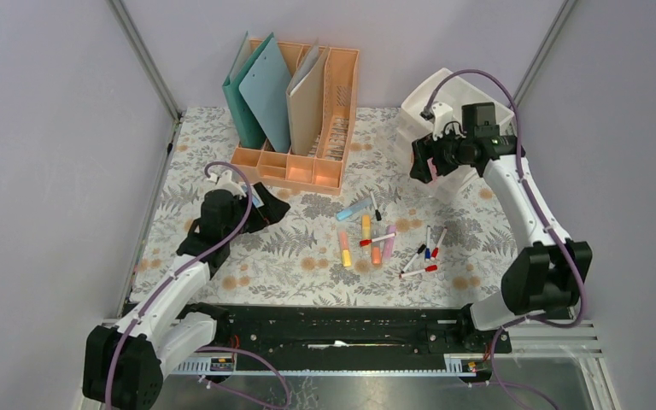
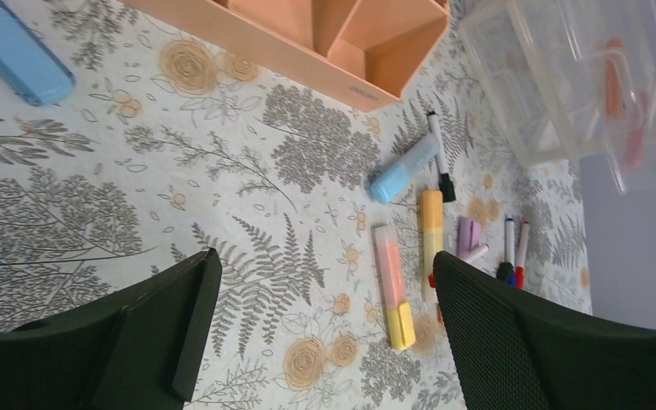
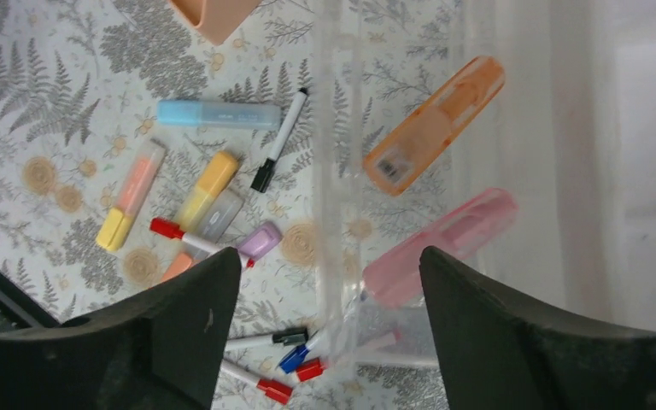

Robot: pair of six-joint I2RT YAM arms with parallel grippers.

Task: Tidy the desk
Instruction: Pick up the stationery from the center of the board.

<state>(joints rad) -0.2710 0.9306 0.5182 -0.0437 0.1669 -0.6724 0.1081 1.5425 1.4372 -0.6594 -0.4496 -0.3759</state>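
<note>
The desk (image 1: 307, 248) is covered in a fern-and-flower cloth. Several highlighters (image 1: 366, 229) and thin markers (image 1: 425, 252) lie scattered at its middle. My left gripper (image 1: 265, 209) hovers open over the cloth to their left; in the left wrist view it (image 2: 325, 265) holds nothing, with a pink-yellow highlighter (image 2: 393, 286) just ahead of it. My right gripper (image 1: 424, 162) is open above a clear drawer (image 3: 333, 128). An orange highlighter (image 3: 434, 124) and a pink highlighter (image 3: 440, 248) lie in that drawer. The pink one sits below the gap of the right gripper (image 3: 331, 256).
A peach file rack (image 1: 295, 166) with folders stands at the back. The white drawer unit (image 1: 431, 90) is at the back right. A light blue object (image 2: 17, 51) lies on the cloth near the left gripper. Grey walls close in both sides.
</note>
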